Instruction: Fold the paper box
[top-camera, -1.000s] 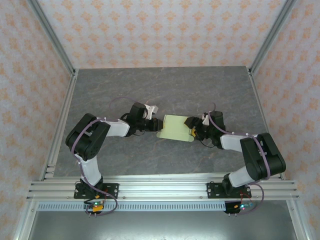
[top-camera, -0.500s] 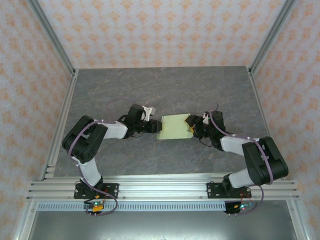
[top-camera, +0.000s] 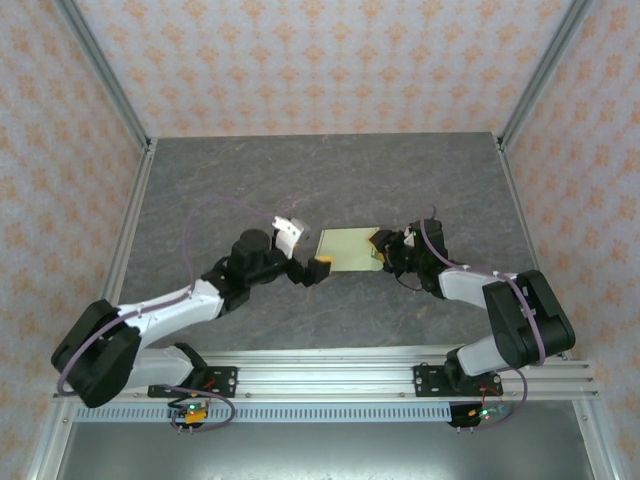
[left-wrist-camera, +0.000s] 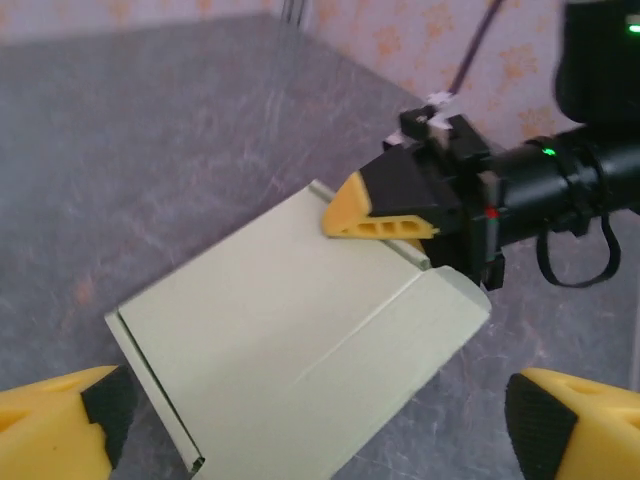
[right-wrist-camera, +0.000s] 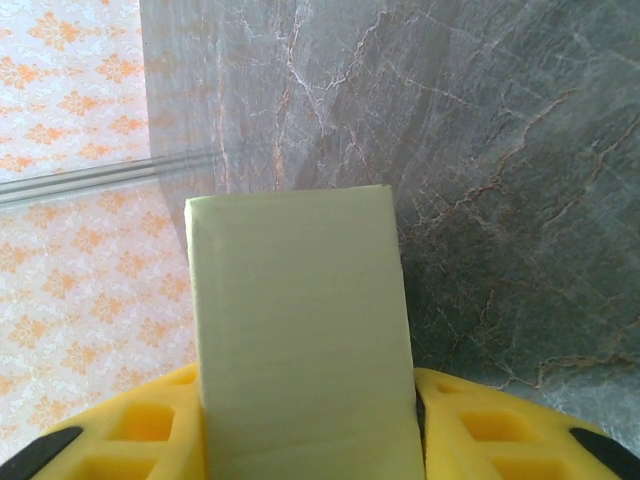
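The paper box (top-camera: 348, 250) is a pale green folded card held above the grey table (top-camera: 300, 180). My right gripper (top-camera: 384, 254) holds its right end. In the right wrist view the paper box (right-wrist-camera: 300, 330) stands between the yellow fingers (right-wrist-camera: 150, 435), which press on both of its sides around my right gripper (right-wrist-camera: 310, 445). My left gripper (top-camera: 312, 262) hovers wide open just off the box's left end. In the left wrist view the paper box (left-wrist-camera: 290, 340) lies ahead between the spread fingertips (left-wrist-camera: 560, 425) of my left gripper (left-wrist-camera: 322, 425), untouched, with the right gripper's yellow finger (left-wrist-camera: 375, 215) on its far end.
Aluminium frame posts (top-camera: 110, 100) and patterned walls (top-camera: 320, 60) enclose the table on three sides. A rail (top-camera: 320, 375) carrying both arm bases runs along the near edge. Bare table lies behind the box.
My left gripper opened, let go of the box's left end and rose. My right gripper closed further on the right end; the box shifted slightly away.
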